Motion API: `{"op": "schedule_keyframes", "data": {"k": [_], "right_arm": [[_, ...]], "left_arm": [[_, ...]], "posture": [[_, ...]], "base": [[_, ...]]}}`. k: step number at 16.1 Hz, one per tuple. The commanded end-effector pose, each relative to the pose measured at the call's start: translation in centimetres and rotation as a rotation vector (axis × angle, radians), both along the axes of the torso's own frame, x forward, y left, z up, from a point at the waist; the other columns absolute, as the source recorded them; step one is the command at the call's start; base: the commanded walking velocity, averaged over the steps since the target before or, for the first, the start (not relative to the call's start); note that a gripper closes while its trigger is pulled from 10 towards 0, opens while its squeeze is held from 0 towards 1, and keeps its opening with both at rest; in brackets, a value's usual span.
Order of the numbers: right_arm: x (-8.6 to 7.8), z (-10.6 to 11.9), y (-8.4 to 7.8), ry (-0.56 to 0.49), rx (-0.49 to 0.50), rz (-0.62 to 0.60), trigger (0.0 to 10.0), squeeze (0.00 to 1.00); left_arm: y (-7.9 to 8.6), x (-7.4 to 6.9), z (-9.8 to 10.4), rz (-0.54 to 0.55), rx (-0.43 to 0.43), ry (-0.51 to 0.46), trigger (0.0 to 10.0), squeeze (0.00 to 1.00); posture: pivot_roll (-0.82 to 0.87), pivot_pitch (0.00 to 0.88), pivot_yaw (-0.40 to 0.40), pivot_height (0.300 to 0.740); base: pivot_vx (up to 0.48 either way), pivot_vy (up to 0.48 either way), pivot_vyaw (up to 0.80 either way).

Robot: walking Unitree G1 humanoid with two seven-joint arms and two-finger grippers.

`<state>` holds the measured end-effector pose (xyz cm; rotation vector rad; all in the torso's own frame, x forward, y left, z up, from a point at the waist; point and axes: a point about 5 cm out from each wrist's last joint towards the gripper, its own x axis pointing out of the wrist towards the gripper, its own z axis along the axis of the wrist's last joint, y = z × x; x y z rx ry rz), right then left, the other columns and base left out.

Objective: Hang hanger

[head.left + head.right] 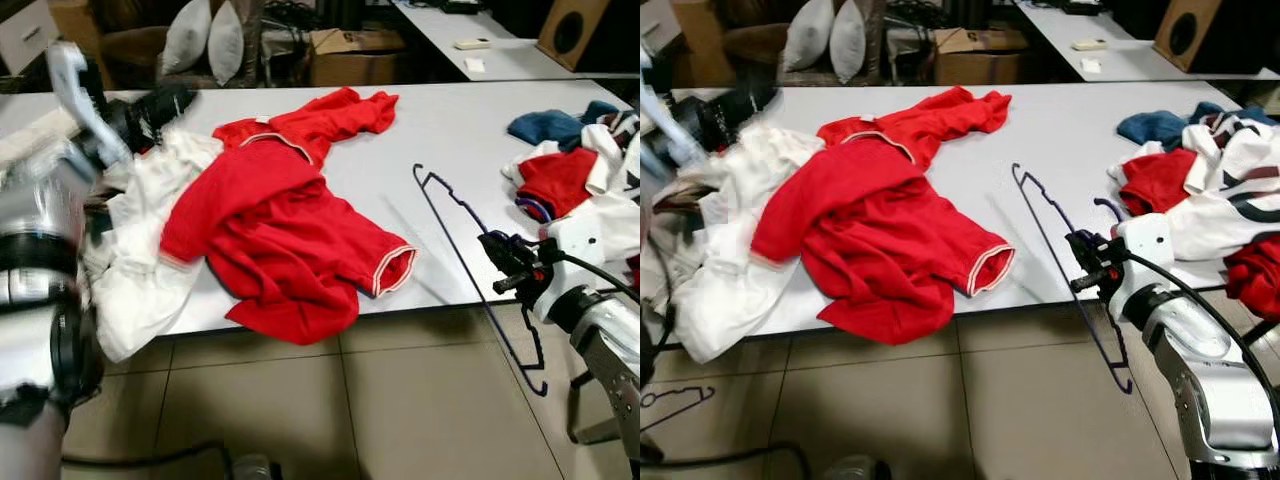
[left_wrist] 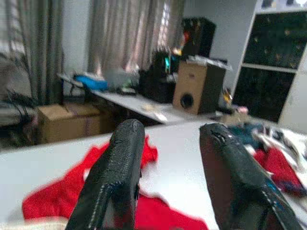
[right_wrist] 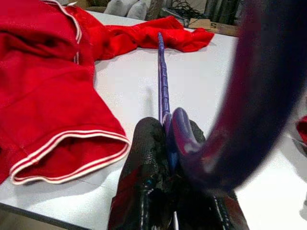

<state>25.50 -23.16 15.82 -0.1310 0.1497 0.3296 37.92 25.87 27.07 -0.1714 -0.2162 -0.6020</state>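
Observation:
A thin dark-blue wire hanger (image 1: 462, 215) stands tilted over the white table's (image 1: 440, 130) front right edge, one end hanging below the edge. My right gripper (image 1: 500, 250) is shut on the hanger (image 3: 163, 96) near its hook; the fingers (image 3: 148, 158) pinch the wire. A red shirt (image 1: 280, 220) lies spread on the table left of the hanger, partly over a white garment (image 1: 140, 260). My left gripper (image 1: 165, 100) is raised above the table's left end, its fingers (image 2: 115, 177) open with nothing between them.
A heap of red, white and blue clothes (image 1: 570, 170) lies at the table's right end. Cardboard box (image 1: 350, 55), pillows (image 1: 205, 40) and a second table with a speaker (image 1: 570, 30) stand behind. Another hanger (image 1: 675, 400) lies on the tiled floor at the left.

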Motion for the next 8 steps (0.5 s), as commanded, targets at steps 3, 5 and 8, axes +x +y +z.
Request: {"op": "schedule_keyframes", "data": {"k": [3,5,8], "right_arm": [[0.1,0.3,-0.2,-0.012,-0.011,-0.006,10.0,0.00],[0.3,0.3,0.1,-0.006,-0.010,-0.001,10.0,0.00],[0.4,0.5,0.6,-0.006,-0.005,0.015,10.0,0.00]], "left_arm": [[-1.6,1.6,-2.2,0.157,0.244,0.120,10.0,1.00],[-3.5,2.2,-4.7,0.198,0.416,0.202,10.0,0.23],[-5.3,2.4,-8.4,0.303,0.491,0.313,10.0,0.00]], "posture": [[0.01,0.000,0.030,0.740],[0.01,0.000,0.029,0.740],[-0.02,0.000,0.043,0.740]], "base": [[0.000,0.000,0.00],[0.000,0.000,0.00],[0.000,0.000,0.00]]}}
